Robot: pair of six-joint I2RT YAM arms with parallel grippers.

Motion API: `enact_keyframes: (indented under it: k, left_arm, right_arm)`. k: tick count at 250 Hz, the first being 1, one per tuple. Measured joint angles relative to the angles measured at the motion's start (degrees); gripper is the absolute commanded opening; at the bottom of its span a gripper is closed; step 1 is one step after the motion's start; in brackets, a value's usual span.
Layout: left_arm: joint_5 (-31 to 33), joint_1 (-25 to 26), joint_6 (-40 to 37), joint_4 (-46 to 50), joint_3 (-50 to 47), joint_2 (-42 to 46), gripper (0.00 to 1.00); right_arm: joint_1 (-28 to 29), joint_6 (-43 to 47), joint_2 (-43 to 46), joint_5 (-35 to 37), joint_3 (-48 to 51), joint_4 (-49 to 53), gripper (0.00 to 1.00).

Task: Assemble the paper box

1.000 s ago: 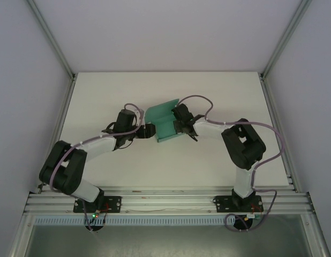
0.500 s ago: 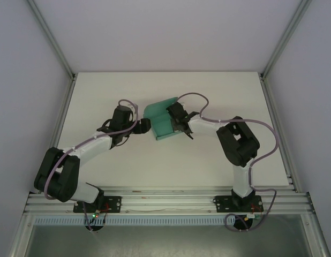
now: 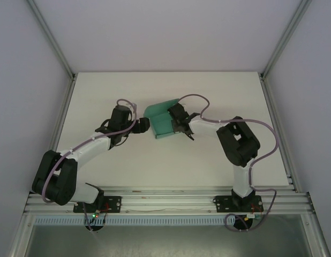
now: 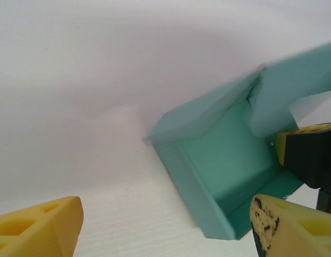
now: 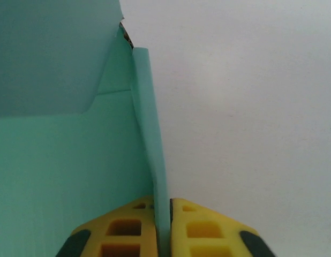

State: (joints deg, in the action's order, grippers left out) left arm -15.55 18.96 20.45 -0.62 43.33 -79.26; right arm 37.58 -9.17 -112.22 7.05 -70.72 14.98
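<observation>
The paper box (image 3: pixel 162 124) is a teal-green card shell near the middle of the table, with its side walls folded up and a flap standing at the back. My right gripper (image 3: pixel 177 121) is shut on the box's right wall; in the right wrist view the two yellow fingers (image 5: pixel 128 227) pinch that thin wall of the box (image 5: pixel 64 160) between them. My left gripper (image 3: pixel 143 125) sits just left of the box and is open. In the left wrist view its fingertips (image 4: pixel 39 227) stand wide apart, with the box (image 4: pixel 219 160) ahead and the right fingertip beside the near corner.
The white table (image 3: pixel 112 96) lies inside an aluminium frame with pale walls on three sides. Both arm bases are bolted to the rail (image 3: pixel 165 202) at the near edge. Purple cables loop over each arm.
The left gripper has risen a little and moved slightly away, while the right gripper and the box have barely moved. The left gripper stays open beside it.
</observation>
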Motion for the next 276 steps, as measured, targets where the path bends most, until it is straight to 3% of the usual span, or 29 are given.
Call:
enact_keyframes:
  k: [171, 221, 253, 276]
  left_arm:
    - [2.73, 0.00, 0.02, 1.99, -0.33, 1.20, 0.81]
    - [2.95, 0.00, 0.02, 2.80, -0.42, 1.88, 0.81]
    - [2.93, 0.00, 0.02, 2.80, -0.42, 2.71, 0.82]
    - [2.69, 0.00, 0.00, 2.78, -0.81, 3.28, 0.83]
  right_arm:
    - [1.75, -9.92, -8.15, 12.33, -10.91, 9.66, 0.00]
    - [1.46, -7.02, -5.05, 11.54, -6.03, 9.66, 0.22]
    - [0.79, -5.62, -1.97, 9.20, -2.54, 10.12, 0.27]
    - [0.44, -5.16, -0.50, 7.08, -2.01, 11.56, 0.45]
